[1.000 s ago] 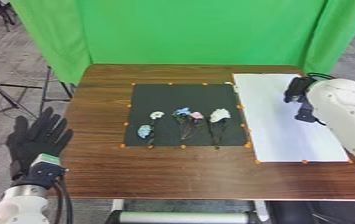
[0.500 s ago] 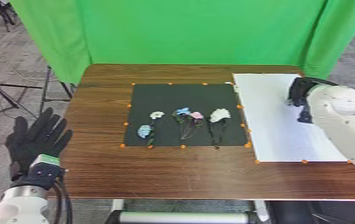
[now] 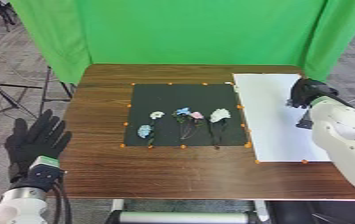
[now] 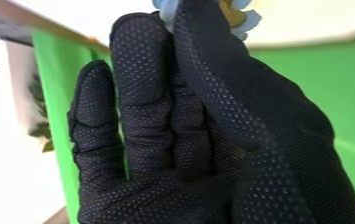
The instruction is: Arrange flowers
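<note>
Occupying 8 o'clock in the head view, the left hand (image 3: 37,145) is flat open, empty. Flowers (image 3: 220,115) lie on the central mat (image 3: 173,95). The right hand (image 3: 312,91) is near 2 o'clock. Right wrist view: that hand pinches a blue bloom (image 4: 247,24).

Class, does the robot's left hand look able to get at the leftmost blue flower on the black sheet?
Probably yes: the left hand is open at the left edge of the table, and nothing seems to stand between it and that blue flower.
</note>
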Motion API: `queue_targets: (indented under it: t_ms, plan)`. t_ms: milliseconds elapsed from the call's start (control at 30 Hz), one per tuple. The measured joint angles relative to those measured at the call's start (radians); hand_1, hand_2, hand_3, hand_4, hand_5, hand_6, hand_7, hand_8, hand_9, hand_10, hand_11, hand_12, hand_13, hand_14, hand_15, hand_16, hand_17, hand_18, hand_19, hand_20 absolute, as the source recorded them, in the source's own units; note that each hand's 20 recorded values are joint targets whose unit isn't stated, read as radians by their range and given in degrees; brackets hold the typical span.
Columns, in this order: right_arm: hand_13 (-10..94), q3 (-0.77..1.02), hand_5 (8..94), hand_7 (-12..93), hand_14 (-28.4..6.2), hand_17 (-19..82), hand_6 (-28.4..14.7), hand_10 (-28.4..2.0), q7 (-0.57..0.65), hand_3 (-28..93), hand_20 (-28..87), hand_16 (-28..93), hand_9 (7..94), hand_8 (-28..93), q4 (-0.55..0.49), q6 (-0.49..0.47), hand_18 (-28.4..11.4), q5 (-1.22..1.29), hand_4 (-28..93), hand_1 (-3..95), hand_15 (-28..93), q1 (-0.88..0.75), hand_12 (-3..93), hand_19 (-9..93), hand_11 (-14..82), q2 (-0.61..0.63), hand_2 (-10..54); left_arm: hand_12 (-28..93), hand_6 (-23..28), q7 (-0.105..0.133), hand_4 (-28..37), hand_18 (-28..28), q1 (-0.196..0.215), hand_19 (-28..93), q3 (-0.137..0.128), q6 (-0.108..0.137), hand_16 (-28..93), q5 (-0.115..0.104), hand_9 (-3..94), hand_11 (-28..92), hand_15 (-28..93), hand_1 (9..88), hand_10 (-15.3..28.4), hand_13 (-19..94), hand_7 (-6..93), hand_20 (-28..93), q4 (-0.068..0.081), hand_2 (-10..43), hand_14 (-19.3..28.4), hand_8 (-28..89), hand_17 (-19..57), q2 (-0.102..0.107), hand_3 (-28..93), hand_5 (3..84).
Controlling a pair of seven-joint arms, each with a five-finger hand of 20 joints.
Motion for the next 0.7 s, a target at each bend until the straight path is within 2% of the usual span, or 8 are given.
queue_targets:
  t_ms: [167, 333, 533, 700]
  plan:
    - [71, 0.141, 73.3, 39, -3.3, 34, 1.8, -7.1, 0.0, 69, 41, 44, 84.3, -1, -0.232, 0.008, -18.8, -0.025, -28, 63.8, 40, -0.163, 46.0, 72, 13.1, 0.017, -9.5, 9, 7.0, -0.001, -28.3, 11.2, 0.003, 24, -0.01, -0.001, -7, 0.0, 23.5, 21, 29, 23.6, 12.9, 11, 17.7, 8, -0.001, 8.6, 11.9, -11, -6.4, -0.002, 72, 32.4]
    - [71, 0.179, 73.1, 39, -4.1, 33, 1.5, -7.1, -0.004, 75, 41, 43, 84.2, 1, -0.385, -0.025, -19.8, -0.038, -28, 60.1, 43, -0.25, 46.0, 73, 13.3, 0.001, -9.5, 9, 6.9, -0.007, -28.3, 11.2, 0.003, 24, -0.017, -0.003, -7, 0.004, 23.5, 21, 29, 23.9, 12.9, 11, 17.7, 8, -0.001, 8.5, 11.9, -11, -6.5, -0.007, 72, 32.4]
    - [70, 0.179, 72.6, 39, -4.7, 33, 0.6, -7.6, -0.018, 76, 41, 43, 83.7, 2, -0.453, -0.077, -20.4, -0.042, -28, 58.9, 45, -0.318, 46.7, 75, 14.4, -0.084, -9.5, 10, 6.9, -0.019, -28.3, 11.2, -0.001, 24, -0.017, -0.006, -7, 0.008, 23.5, 21, 29, 24.2, 12.9, 12, 17.8, 8, 0.001, 8.5, 12.0, -11, -6.5, -0.011, 72, 32.3]
    - [70, 0.139, 72.5, 39, -4.8, 33, 0.5, -7.7, -0.031, 76, 40, 43, 83.3, 2, -0.467, -0.096, -20.6, -0.05, -28, 58.9, 45, -0.349, 46.7, 75, 14.9, -0.121, -9.5, 10, 7.0, -0.036, -28.3, 11.2, -0.006, 24, -0.017, -0.01, -7, 0.023, 23.6, 21, 29, 24.4, 12.8, 12, 17.7, 8, 0.001, 8.3, 12.1, -11, -6.5, -0.013, 72, 32.5]
